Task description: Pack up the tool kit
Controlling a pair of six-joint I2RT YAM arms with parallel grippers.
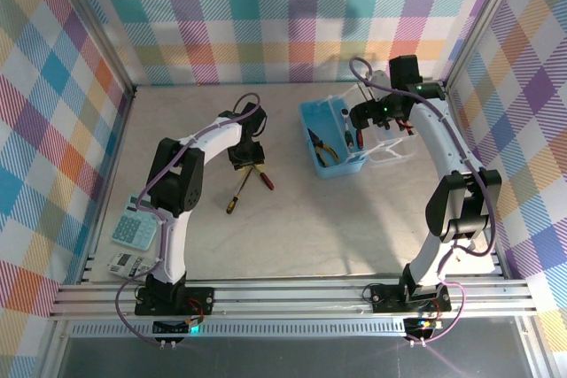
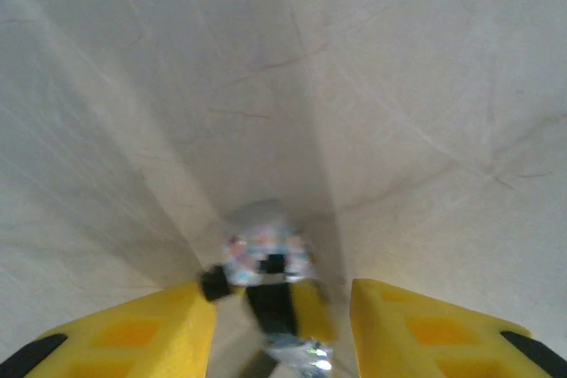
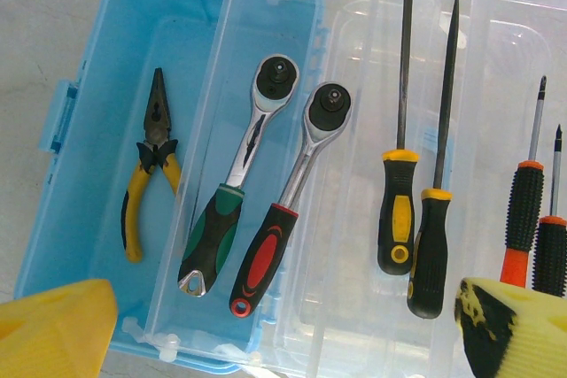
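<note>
1. Left gripper (image 2: 279, 307) sits half open, straddling a blurred tool (image 2: 266, 258) on the table (image 2: 399, 86), with no firm hold visible. Off-centre, the tool could squirt out.
2. Right gripper (image 3: 283, 334) is wide open and empty over the case (image 3: 89, 86), far right. A low carry could clip its lid (image 3: 354, 6).

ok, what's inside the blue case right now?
Yellow-handled pliers lie on the floor of the blue case. A green-handled ratchet and a red-handled ratchet lie at the clear panel overlapping its right side; on or under it, unclear. The right gripper's finger hides the case's near corner.
</note>
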